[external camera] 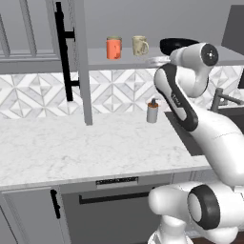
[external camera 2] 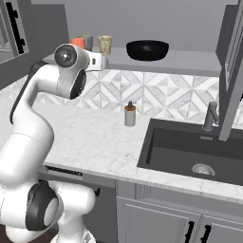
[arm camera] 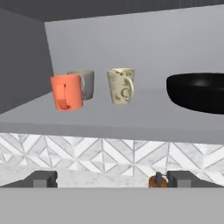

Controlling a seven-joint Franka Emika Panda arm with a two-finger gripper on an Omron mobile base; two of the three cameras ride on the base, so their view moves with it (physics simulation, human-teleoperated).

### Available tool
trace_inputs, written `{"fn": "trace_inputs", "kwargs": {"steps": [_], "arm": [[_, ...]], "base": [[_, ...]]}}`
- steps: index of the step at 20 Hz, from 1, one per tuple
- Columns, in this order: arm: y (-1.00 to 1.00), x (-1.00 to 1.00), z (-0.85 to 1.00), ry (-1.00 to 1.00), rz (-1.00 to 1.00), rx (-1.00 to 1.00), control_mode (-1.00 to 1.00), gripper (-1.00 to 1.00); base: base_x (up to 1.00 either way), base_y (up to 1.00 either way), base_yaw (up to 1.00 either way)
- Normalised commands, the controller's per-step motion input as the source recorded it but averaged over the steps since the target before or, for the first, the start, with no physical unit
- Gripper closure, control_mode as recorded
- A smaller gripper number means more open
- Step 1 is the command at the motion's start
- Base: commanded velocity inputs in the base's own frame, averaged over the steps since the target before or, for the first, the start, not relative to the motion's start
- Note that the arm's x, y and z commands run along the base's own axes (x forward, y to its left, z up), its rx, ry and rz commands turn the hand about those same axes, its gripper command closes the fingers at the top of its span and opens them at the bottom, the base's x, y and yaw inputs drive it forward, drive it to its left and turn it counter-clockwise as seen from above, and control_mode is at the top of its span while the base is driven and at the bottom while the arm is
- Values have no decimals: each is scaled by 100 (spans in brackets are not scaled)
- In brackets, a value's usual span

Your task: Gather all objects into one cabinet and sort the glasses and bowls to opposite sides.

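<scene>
Mugs: orange mug (arm camera: 66, 92), grey mug (arm camera: 86, 83) just behind it, and cream mug (arm camera: 120, 85) stand at the cabinet shelf's (arm camera: 109, 118) left.
Bowl: black bowl (arm camera: 199, 92) at the right, well apart.
Gripper (arm camera: 111, 179): spread wide, empty, in front of the shelf.

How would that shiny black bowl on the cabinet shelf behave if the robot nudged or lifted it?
The black bowl looks wide and shallow, sitting flat on the shelf, so a nudge would probably slide it rather than tip it. Its glossy surface suggests a hard, rigid, likely slippery material. Its breadth probably means the gripper would have to pinch the rim.
</scene>
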Motion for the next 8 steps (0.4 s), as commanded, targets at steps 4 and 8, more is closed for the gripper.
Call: {"fn": "trace_inputs", "kwargs": {"steps": [4,8], "arm": [[-49,-10,34,0,-21,4,-100,-100],[-51,-27,26,0,-23,6,-100,-100]], "base": [[0,0,0],[0,0,0]]}}
